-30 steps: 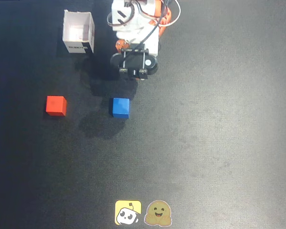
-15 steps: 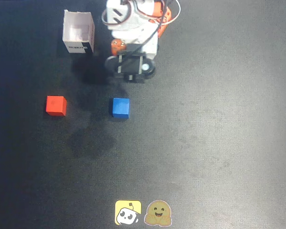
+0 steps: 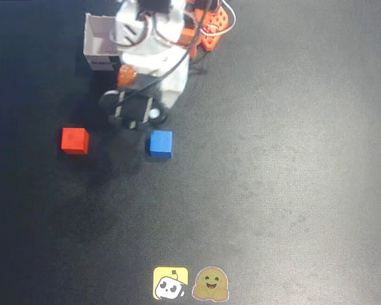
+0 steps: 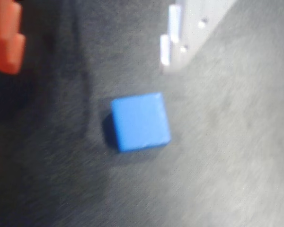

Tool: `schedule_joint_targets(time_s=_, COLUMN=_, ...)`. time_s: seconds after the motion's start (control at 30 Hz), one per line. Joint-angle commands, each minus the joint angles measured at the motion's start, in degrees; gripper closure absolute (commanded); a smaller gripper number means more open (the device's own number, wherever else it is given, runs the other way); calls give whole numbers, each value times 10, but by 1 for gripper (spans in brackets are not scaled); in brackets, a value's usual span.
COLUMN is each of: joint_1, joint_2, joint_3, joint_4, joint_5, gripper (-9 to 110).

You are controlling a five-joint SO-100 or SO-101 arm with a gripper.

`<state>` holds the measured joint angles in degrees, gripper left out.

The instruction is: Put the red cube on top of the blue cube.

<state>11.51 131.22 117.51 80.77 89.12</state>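
Note:
The red cube [image 3: 74, 140] lies on the dark mat at the left of the overhead view. To its right, about a hand's width away, sits the blue cube [image 3: 160, 143]. My gripper [image 3: 132, 116] hangs above the mat between the two cubes, slightly behind them and nearer the blue one. The wrist view is blurred: the blue cube [image 4: 140, 121] fills its middle. An orange finger [image 4: 4, 38] shows at top left and a white finger [image 4: 177, 35] at top centre, well apart, with nothing between them. The gripper [image 4: 90, 52] is open. The red cube is outside the wrist view.
An open white box [image 3: 99, 46] stands at the back left, partly covered by the arm [image 3: 153, 57]. Two stickers [image 3: 171, 283] lie at the mat's front edge.
The arm has swung to the left in the overhead view, and the gripper has come forward and left, from behind the blue cube to between the cubes. Neither cube has moved.

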Motion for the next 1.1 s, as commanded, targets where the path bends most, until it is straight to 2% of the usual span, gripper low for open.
schedule_joint_targets(time_s=0.0, joint_1=17, joint_2=-27, joint_3=-57, joint_4=3, joint_5=-4, gripper=78)
schedule_joint_targets(time_s=0.2, joint_1=41, joint_2=-56, joint_3=-95, joint_4=-9, joint_5=-20, gripper=78)
schedule_joint_targets(time_s=0.7, joint_1=153, joint_2=-144, joint_3=-120, joint_4=-66, joint_5=-200, gripper=78)
schedule_joint_targets(time_s=1.07, joint_1=201, joint_2=-228, joint_3=-109, joint_4=-110, joint_5=-250, gripper=78)
